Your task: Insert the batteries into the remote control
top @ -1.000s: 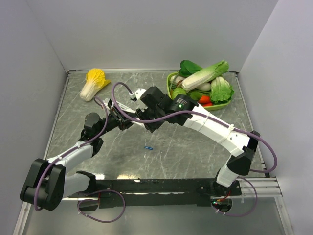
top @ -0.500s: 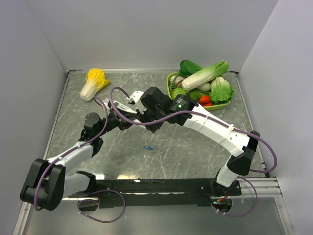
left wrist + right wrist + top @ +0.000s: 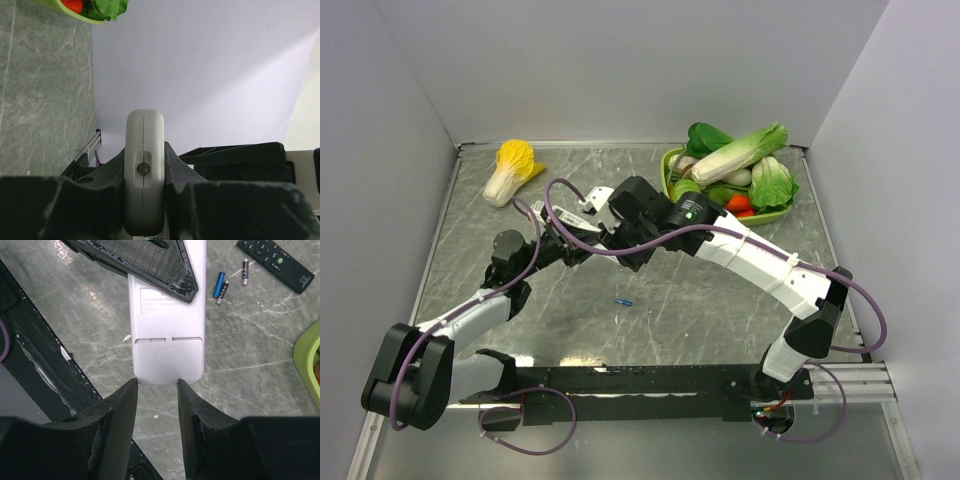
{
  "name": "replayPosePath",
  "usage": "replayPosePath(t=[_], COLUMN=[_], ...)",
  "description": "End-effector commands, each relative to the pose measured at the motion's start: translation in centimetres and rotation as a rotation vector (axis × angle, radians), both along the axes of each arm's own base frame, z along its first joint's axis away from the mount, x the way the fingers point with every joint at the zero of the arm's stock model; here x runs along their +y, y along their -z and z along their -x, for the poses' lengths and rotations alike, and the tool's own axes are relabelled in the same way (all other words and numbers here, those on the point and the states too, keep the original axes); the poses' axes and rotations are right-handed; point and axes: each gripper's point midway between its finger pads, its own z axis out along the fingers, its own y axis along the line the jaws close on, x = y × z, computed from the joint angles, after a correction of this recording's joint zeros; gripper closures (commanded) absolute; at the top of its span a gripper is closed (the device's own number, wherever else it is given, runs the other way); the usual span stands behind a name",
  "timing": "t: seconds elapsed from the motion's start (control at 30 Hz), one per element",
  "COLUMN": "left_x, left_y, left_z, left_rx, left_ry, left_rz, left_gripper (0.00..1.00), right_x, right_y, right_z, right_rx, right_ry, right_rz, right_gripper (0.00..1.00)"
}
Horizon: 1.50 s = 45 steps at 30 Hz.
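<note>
Remote (image 3: 167, 325) is off the table, plain back facing the right wrist cam. The left gripper (image 3: 144, 165) clamps it across its thickness; the left wrist view shows it edge-on with a pad tight on each face. In the top view it sits about 10 o'clock of table centre. Cover (image 3: 169, 357) is on and flush, so nothing is loaded yet.

Right gripper (image 3: 156, 390) is at the remote's 6 o'clock end, jaws part-open and empty, both fingertips at the end's edge. Can't tell if they touch the shell.

Change over the last second: in the top view the right wrist turned a little, then settled. The last half second is basically static, and neither jaw gap has moved. My read: you've finished lining up on the cover end and haven't pulled yet.

Batteries (image 3: 219, 284): three on the table (image 3: 250, 340) at 1 o'clock of the cover, one of them blue, close together and just short of the black remote (image 3: 274, 260). A blue cell (image 3: 623, 301) lies alone at 6 o'clock of the grippers in the top view. Basket (image 3: 312, 355) is at 3 o'clock, out of the way.

Next, I'd judge: slide the cover off toward 6 o'clock. Risk: the left grip is on the faces only, so a hard pull could drag the remote through the pads.
</note>
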Motion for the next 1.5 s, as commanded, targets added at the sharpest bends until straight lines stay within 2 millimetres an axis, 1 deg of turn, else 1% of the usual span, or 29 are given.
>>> replayPosePath(t=[0.0,0.37,0.6,0.87,1.07,1.47], left_x=[-0.5,-0.4,-0.3,-0.3,-0.3,-0.4], left_y=[-4.1,-3.8,-3.5,-2.9,-2.1,-1.5], left_z=[1.6,1.4,1.3,1.2,1.2,1.1], left_rx=[-0.132,-0.121,-0.113,-0.094,-0.076,-0.039], left_ry=[0.080,0.066,0.059,0.053,0.053,0.062], left_rz=[0.065,0.063,0.057,0.049,0.044,0.067], left_gripper=[0.99,0.99,0.99,0.99,0.99,0.99], right_x=[-0.5,-0.5,-0.4,0.1,0.3,0.5], right_y=[0.1,-0.3,-1.2,-2.7,-3.1,-3.8], right_z=[-0.1,0.0,0.1,-0.1,-0.4,-0.7], right_rx=[-0.006,-0.001,-0.008,-0.029,-0.040,-0.056], right_ry=[-0.013,-0.002,-0.002,0.001,0.007,0.009], right_rz=[0.005,-0.002,-0.025,-0.074,-0.081,-0.091], right_gripper=[0.55,0.56,0.56,0.56,0.56,0.56])
